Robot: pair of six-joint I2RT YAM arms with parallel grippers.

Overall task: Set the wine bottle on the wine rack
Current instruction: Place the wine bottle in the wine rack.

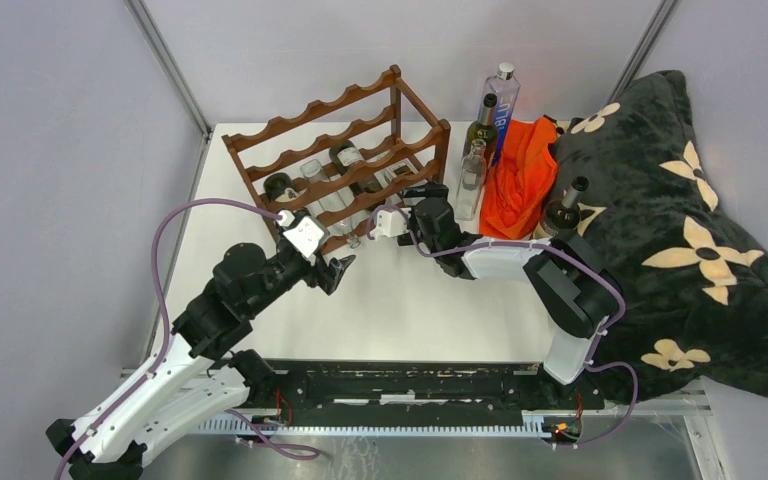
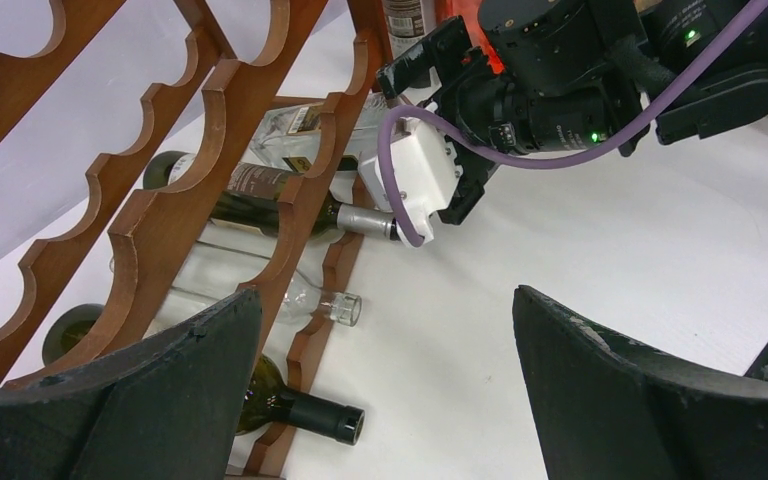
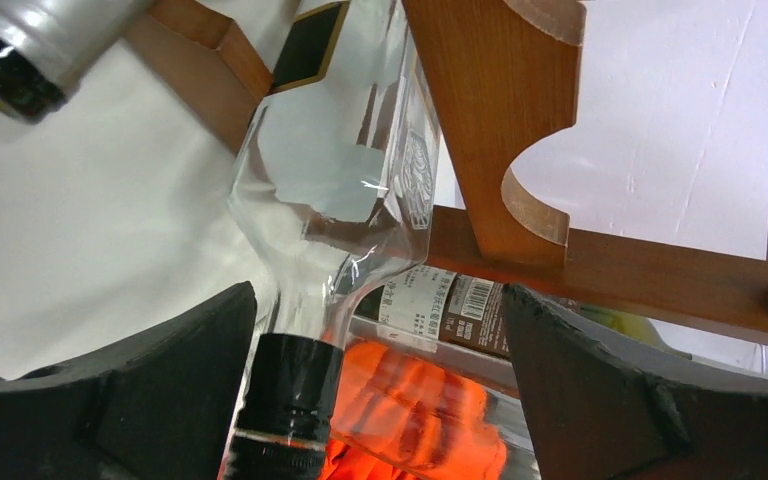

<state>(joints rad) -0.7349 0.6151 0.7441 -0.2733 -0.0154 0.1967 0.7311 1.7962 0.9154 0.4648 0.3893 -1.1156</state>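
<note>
Fingers (image 3: 130,390) of right gripper (image 3: 378,300) wide apart, astride black-capped neck of clear bottle (image 3: 330,150), not clamped. Bottle lying low in right end of rack (image 1: 396,105), near table (image 1: 440,310) far edge. Left gripper (image 2: 385,300) spread, empty. Grasp apparently under way; next: closing on neck, no nudging.

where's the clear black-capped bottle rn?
Right wrist view: the clear glass bottle with a black cap lies at the right end of the reddish-brown wooden wine rack, its cap inside the open right pincer.
</note>
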